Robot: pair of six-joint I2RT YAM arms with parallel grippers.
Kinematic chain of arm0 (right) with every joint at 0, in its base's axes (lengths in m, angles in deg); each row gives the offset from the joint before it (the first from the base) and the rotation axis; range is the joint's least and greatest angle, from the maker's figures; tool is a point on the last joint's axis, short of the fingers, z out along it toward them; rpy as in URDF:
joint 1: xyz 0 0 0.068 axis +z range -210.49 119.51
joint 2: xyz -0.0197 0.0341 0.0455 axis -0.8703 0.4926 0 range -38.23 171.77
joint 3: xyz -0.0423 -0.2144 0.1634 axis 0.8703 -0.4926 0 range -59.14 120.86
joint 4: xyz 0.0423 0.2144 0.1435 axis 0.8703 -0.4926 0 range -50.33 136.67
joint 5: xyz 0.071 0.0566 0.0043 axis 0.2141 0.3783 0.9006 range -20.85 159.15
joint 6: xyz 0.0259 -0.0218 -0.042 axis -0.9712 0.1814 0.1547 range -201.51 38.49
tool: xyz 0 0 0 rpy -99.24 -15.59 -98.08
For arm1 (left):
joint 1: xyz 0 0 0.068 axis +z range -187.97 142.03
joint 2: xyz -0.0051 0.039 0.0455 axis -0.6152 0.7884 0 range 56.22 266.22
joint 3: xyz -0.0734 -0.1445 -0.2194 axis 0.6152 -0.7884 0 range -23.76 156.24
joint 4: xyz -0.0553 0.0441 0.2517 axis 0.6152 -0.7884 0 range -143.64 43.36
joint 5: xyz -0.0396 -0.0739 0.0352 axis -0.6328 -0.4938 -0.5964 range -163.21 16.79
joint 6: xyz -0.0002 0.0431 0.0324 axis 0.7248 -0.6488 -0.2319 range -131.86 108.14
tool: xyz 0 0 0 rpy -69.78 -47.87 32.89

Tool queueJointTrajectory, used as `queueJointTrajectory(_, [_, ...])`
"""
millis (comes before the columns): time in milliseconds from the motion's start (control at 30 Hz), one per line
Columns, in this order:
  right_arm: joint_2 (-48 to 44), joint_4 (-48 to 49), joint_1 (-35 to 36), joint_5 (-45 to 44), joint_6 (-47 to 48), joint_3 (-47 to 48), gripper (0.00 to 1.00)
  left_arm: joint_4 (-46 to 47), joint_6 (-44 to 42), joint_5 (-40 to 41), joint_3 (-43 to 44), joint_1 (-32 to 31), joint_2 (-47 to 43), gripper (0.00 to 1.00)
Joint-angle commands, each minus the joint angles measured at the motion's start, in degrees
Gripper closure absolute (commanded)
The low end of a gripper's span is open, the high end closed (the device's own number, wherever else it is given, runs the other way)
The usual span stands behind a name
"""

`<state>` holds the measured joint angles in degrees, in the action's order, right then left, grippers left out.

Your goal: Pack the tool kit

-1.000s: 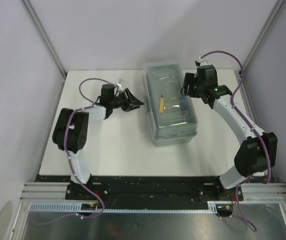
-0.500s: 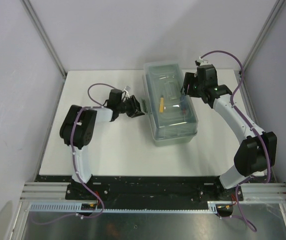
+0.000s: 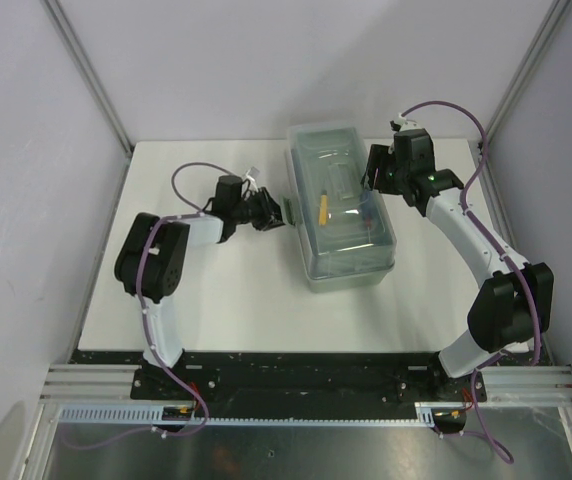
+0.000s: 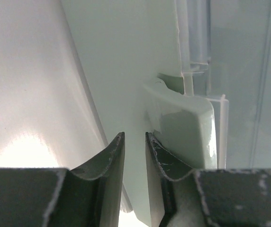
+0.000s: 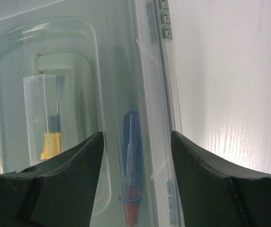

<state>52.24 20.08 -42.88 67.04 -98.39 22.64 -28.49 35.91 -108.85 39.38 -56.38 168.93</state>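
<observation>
The grey-green toolbox lies in the middle of the table with its translucent lid down. Through the lid I see a yellow-handled tool, also in the right wrist view, and a blue and red tool. My left gripper is at the box's left side. Its fingers stand almost together with nothing between them, its tip beside the grey-green side latch. My right gripper is open and empty just above the lid's right edge.
The white table is walled on the left, back and right. The box's right rim carries small hinge blocks. The left arm's purple cable loops above the table behind the left wrist.
My left gripper has shut its jaws and moved right to the toolbox's left side latch. The right arm and the toolbox have not moved.
</observation>
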Motion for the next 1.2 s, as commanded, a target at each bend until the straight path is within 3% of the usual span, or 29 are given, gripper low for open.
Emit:
queueJointTrajectory(0, [4.0, -3.2, 1.0, 2.4, -0.3, -1.2, 0.36, 9.7, 0.3, -4.9, -0.9, -1.4, -6.8, 0.72])
queueJointTrajectory(233, [3.8, -3.0, 1.1, 2.3, -0.1, -1.2, 0.36, 17.9, 6.6, -9.5, -3.7, -1.3, -5.9, 0.74])
queueJointTrajectory(467, [3.4, -3.4, 1.2, 2.1, 0.1, -1.2, 0.36, 22.1, 24.5, -8.8, -7.6, -0.1, -4.9, 0.55])
queueJointTrajectory(600, [3.2, -3.6, 1.3, 2.1, 0.2, -1.2, 0.36, 30.2, 33.7, -6.9, -11.0, 0.3, -5.3, 0.43])
queueJointTrajectory(733, [3.0, -3.7, 1.3, 2.1, 0.4, -1.2, 0.36, 38.1, 38.7, -5.1, -13.0, 0.4, -5.6, 0.39])
queueJointTrajectory(867, [3.0, -3.8, 1.3, 2.1, 0.4, -1.2, 0.36, 39.6, 39.7, -2.8, -14.7, 0.6, -7.2, 0.41])
queueJointTrajectory(1067, [3.2, -4.1, 1.3, 2.1, 0.7, -1.2, 0.36, 40.8, 40.3, -2.0, -14.8, 0.6, -6.8, 0.62])
queueJointTrajectory(1167, [3.4, -4.4, 1.3, 2.1, 0.9, -1.2, 0.37, 42.4, 40.4, -1.8, -14.5, 0.4, -6.3, 0.62])
